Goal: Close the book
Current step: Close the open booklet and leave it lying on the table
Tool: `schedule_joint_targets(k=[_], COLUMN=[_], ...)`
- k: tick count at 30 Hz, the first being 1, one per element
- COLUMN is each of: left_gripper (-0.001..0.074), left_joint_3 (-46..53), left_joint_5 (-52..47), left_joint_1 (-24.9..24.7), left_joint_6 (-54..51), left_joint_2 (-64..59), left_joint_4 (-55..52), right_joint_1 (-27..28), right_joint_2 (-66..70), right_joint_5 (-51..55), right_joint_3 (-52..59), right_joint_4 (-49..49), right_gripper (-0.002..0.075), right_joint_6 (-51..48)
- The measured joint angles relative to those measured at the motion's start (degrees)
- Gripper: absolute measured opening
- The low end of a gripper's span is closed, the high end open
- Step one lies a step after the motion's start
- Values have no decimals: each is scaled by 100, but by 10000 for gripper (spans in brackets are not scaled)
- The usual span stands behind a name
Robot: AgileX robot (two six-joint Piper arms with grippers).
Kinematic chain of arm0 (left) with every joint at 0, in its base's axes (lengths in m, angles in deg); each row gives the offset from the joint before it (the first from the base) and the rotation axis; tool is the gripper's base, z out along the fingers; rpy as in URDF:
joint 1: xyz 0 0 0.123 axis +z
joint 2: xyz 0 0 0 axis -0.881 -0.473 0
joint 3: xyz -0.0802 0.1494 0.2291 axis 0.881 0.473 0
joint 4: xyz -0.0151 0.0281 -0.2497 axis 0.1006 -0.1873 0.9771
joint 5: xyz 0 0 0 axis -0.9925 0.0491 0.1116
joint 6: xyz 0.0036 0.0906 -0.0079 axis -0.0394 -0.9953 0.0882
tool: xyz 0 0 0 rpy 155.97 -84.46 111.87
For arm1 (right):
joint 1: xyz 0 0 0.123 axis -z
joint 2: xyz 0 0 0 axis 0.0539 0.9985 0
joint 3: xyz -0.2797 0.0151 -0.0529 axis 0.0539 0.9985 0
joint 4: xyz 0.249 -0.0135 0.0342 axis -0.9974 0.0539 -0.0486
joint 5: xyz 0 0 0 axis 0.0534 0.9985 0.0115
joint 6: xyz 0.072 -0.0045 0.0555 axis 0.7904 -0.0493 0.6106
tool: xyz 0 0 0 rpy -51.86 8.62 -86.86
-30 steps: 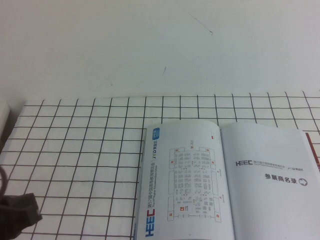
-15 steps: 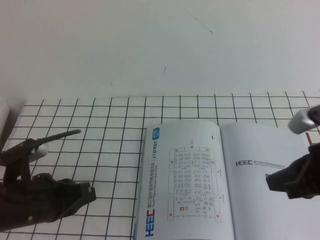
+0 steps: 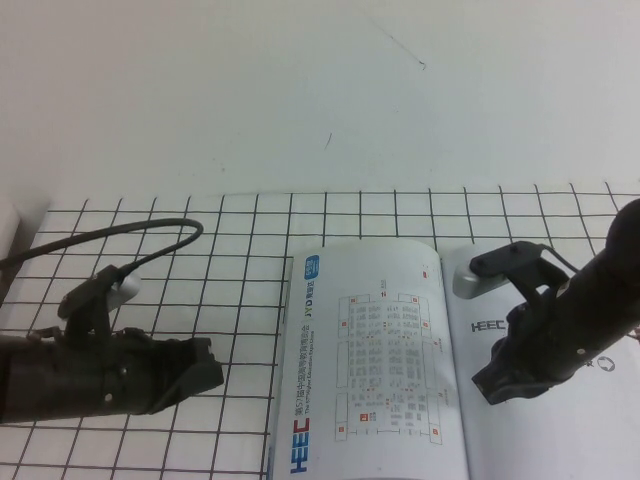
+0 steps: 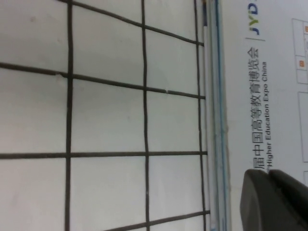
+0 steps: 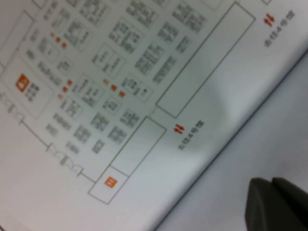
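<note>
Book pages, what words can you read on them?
"HEEC": left page's edge strip, and right page.
"JYD": left page's edge strip.
"Higher Education Expo China": same strip.
"中国高等教育博览会": same strip.
Floor plan labels: too small to read.
Left gripper sits beside the book's left edge; right gripper hovers over the right page.

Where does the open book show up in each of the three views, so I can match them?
High view: open book lies lower right on the grid mat; left claw beside its left edge, right claw above its right page.
Left wrist view: only its outer edge and blue-lettered margin, beside grid squares.
Right wrist view: its page fills the picture.
Shared landmark: the floor-plan page with orange marks.
</note>
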Motion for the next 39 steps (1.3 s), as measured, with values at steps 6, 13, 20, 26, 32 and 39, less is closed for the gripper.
schedule_joint_targets(k=[6,13,20,26,32,39], left_gripper=[-3,-3,-3,-3,-3,-3], left_joint_3=[-137,-286,-626,-1458,-2430,-3015], left_joint_5=[-133,-755,-1099,-1405,-1592,-1324], left_joint_1=[0,0,-255,-1376,-2123,-2334], left_joint_6=[-327,-1007,-1126,-1126,-967,-819], left_joint_2=[-659,-1259,-1758,-1809,-1820,-1901], left_joint_4=[315,1080,1119,1119,1098,802], right_joint_1=[0,0,0,0,0,48], right_joint_2=[333,403,417,428,440,440], right_joint_5=[-47,-58,-70,-113,-128,-48], right_joint_3=[-48,-80,-80,-80,-80,-121], right_joint_4=[16,48,92,92,118,190], right_gripper=[-3,-3,-3,-3,-3,-3], right_joint_6=[55,114,114,147,147,199])
